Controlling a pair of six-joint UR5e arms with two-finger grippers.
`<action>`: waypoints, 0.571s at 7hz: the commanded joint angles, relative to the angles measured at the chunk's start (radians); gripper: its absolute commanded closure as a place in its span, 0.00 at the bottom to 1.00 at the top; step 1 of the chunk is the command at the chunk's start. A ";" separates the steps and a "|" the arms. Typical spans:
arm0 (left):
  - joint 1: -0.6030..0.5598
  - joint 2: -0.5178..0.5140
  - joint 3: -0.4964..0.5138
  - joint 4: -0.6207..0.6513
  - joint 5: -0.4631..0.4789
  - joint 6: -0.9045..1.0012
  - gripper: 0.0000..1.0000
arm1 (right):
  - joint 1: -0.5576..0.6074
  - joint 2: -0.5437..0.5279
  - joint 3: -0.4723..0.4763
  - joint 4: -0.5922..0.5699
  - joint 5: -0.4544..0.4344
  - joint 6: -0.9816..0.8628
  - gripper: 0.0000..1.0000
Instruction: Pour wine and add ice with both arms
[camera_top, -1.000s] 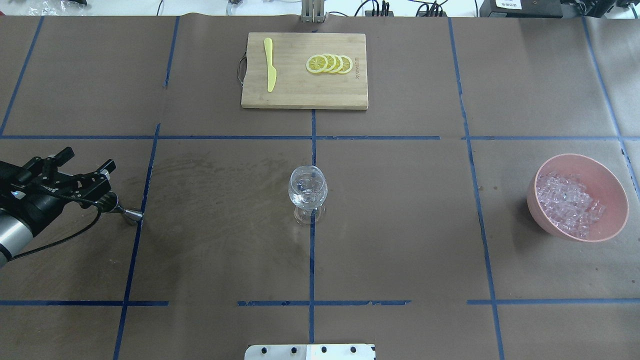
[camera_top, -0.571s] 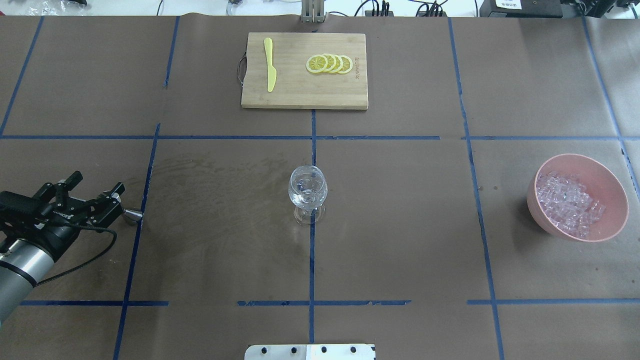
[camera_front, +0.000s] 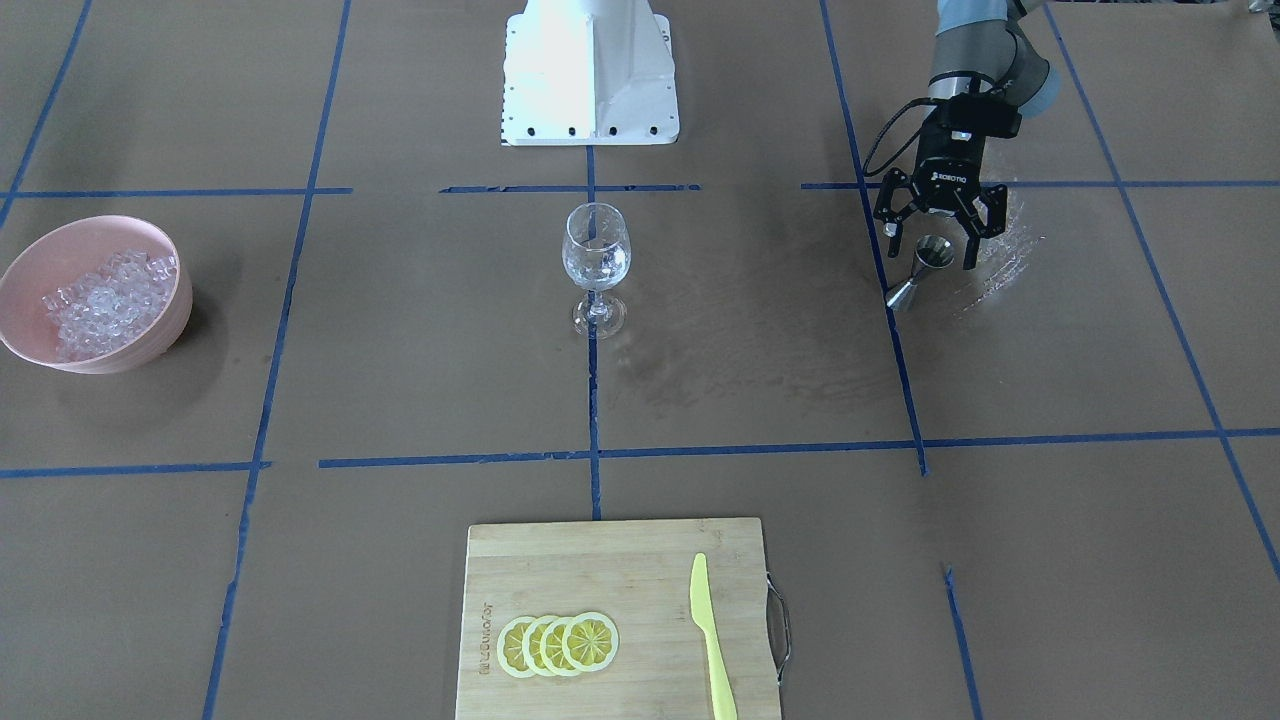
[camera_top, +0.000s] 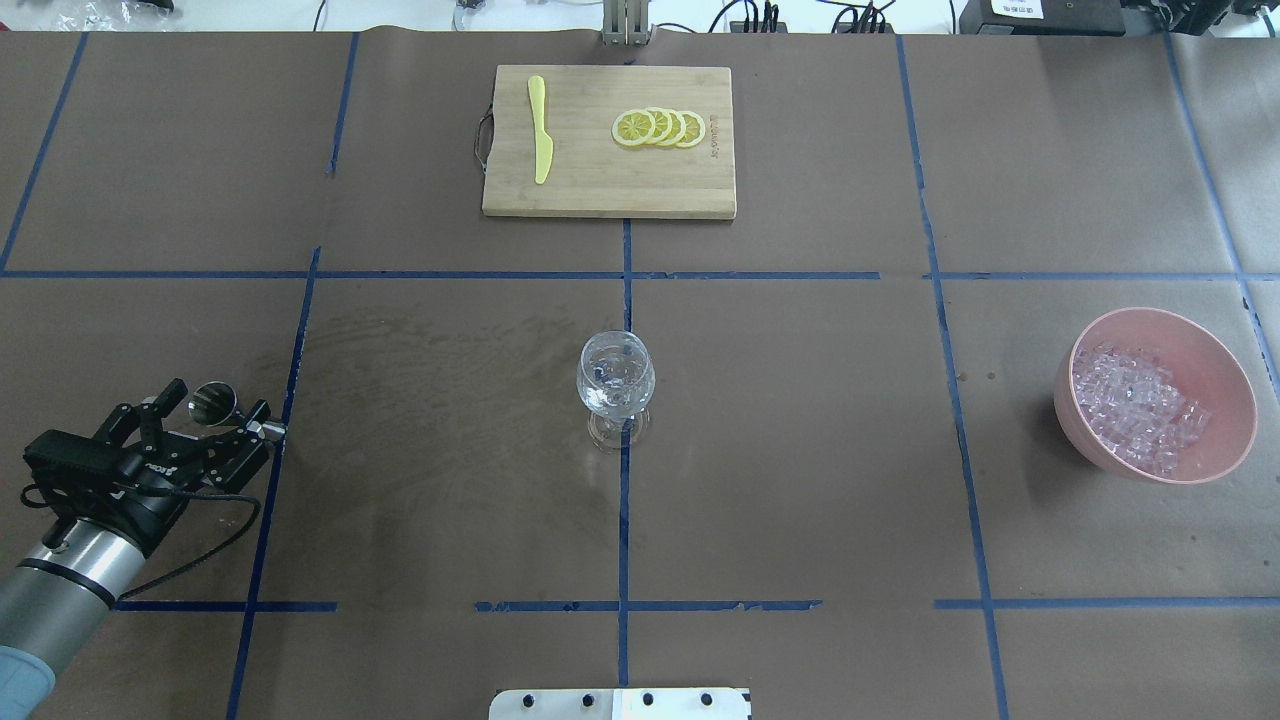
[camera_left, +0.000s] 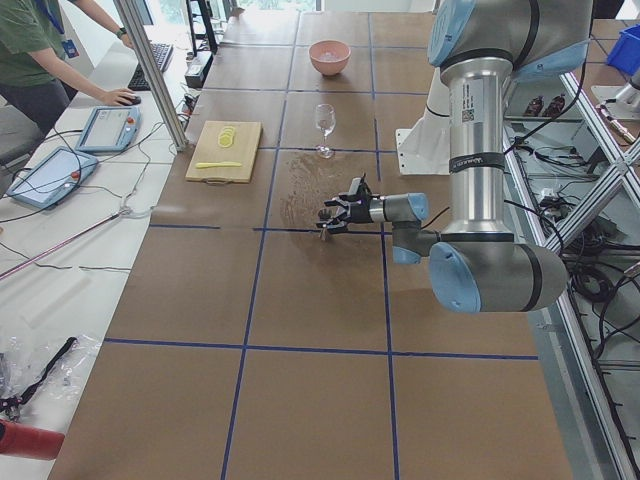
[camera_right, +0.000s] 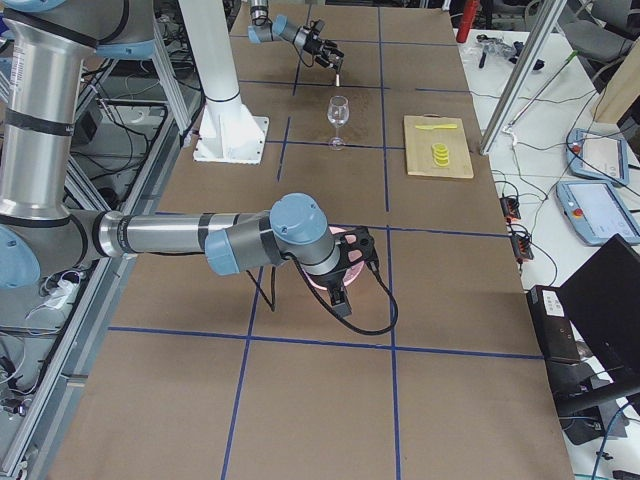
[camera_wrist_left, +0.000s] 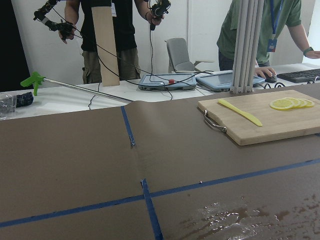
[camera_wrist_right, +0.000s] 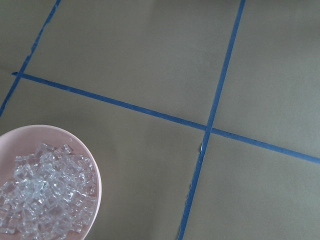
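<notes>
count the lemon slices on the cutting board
4 lemon slices, fanned in one overlapping row on the right half of the bamboo cutting board, apart from the yellow knife on its left half. Each partly covers the next; an extra slice hidden underneath seems unlikely.

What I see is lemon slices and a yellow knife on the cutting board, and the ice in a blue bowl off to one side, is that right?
Not quite. The bowl holding the ice is pink, not blue, as the overhead exterior view shows. The rest stands: the lemon slices and the yellow knife lie on the cutting board, and the bowl sits off to one side.
</notes>
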 joint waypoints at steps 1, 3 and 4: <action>0.007 -0.070 0.094 -0.001 0.013 -0.031 0.00 | 0.000 0.000 -0.001 0.000 0.000 0.000 0.00; 0.007 -0.088 0.130 -0.002 0.013 -0.040 0.17 | 0.000 0.000 0.000 0.000 0.000 0.000 0.00; 0.007 -0.088 0.136 -0.004 0.025 -0.042 0.27 | 0.000 0.000 0.000 0.000 0.002 0.000 0.00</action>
